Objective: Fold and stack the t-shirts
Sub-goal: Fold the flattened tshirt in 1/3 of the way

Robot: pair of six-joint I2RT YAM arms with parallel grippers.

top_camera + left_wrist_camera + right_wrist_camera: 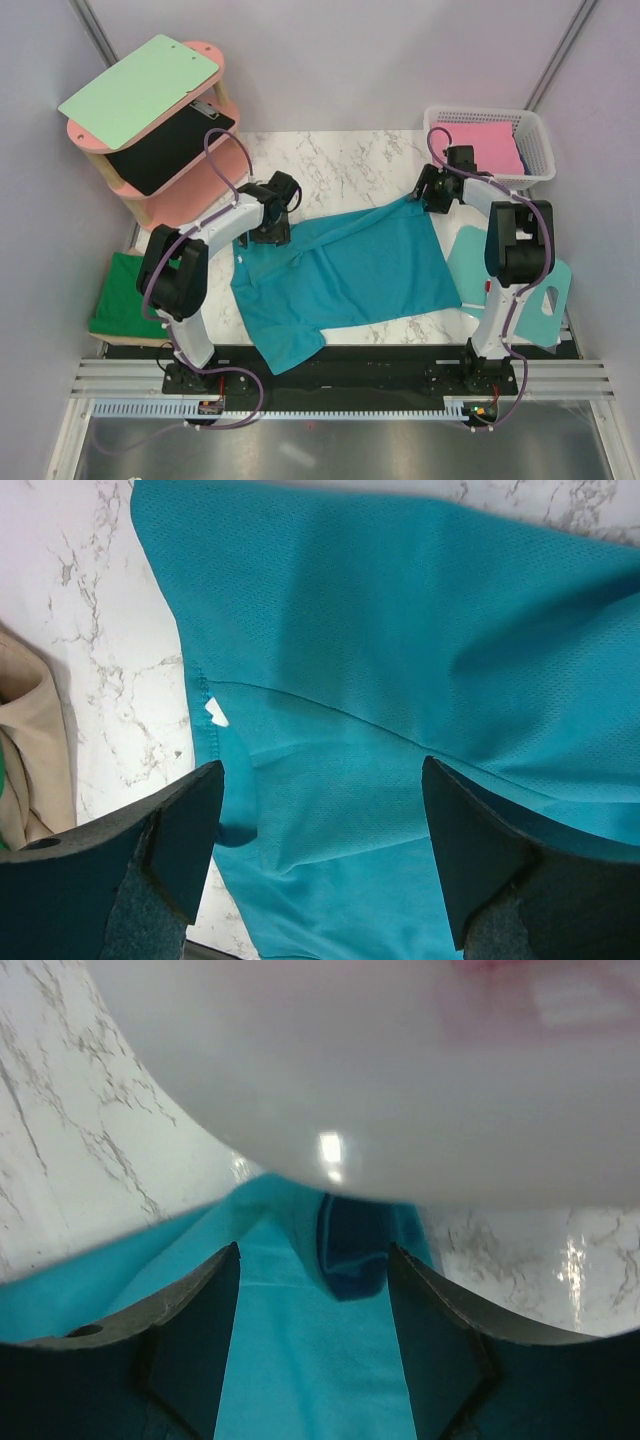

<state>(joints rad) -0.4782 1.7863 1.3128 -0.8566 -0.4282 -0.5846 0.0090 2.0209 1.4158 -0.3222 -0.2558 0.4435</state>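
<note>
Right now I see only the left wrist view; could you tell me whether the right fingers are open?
Observer: Yes, the right fingers are open over the teal shirt's far right corner.
Operator: Where is the green shirt?
Observer: The green shirt lies on the left, beside the left arm.
Operator: Is anything in the basket?
Observer: The basket holds a flat pink item.
</note>
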